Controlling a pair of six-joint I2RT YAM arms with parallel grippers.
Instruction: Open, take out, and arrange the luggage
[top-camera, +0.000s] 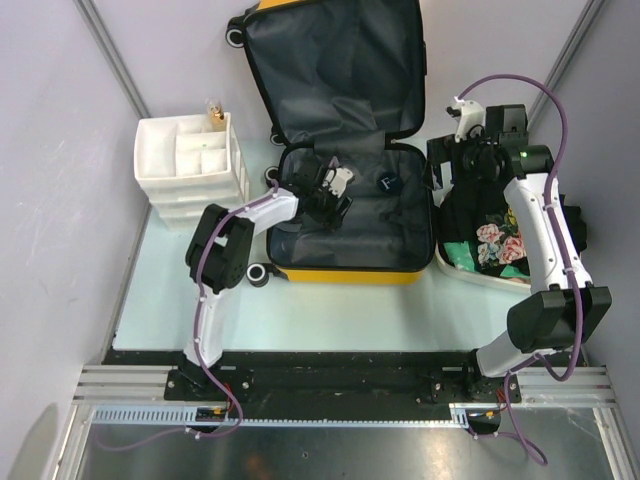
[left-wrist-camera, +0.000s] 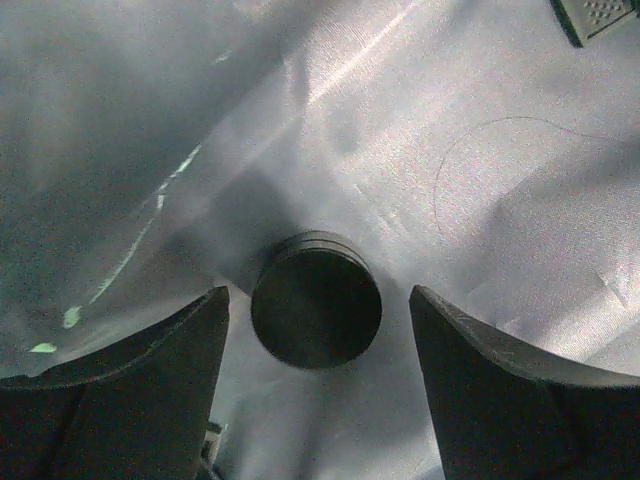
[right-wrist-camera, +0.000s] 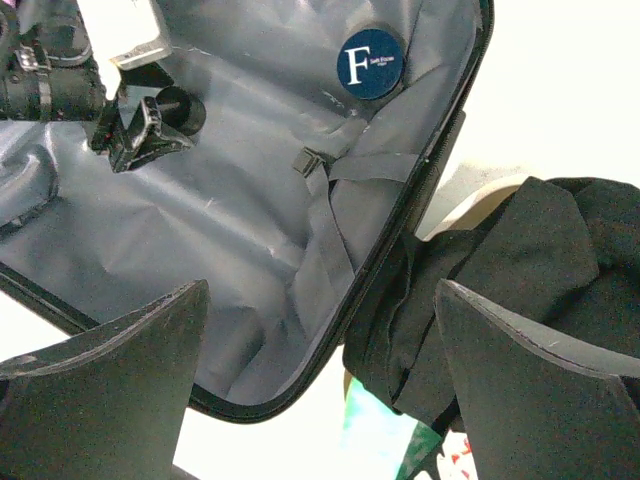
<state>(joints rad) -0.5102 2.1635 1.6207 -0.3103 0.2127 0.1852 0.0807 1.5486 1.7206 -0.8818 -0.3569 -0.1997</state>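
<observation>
Left gripper (left-wrist-camera: 318, 292): I read its fingers as apart, flanking a black round cap (left-wrist-camera: 316, 330) without contact; the top view loses it against dark lining (left-wrist-camera: 480, 200). Luggage (top-camera: 350, 240): open at frame centre, long axis top-to-bottom, lid (top-camera: 335, 70) cut by the top edge. Right gripper (right-wrist-camera: 322, 290): spread wide above black clothing (right-wrist-camera: 520, 270) at the luggage rim.

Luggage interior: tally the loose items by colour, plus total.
black round container: 1
dark blue disc marked F: 1
total: 2
Both lie on the grey lining of the luggage. The left pincer is open astride the black one.
</observation>
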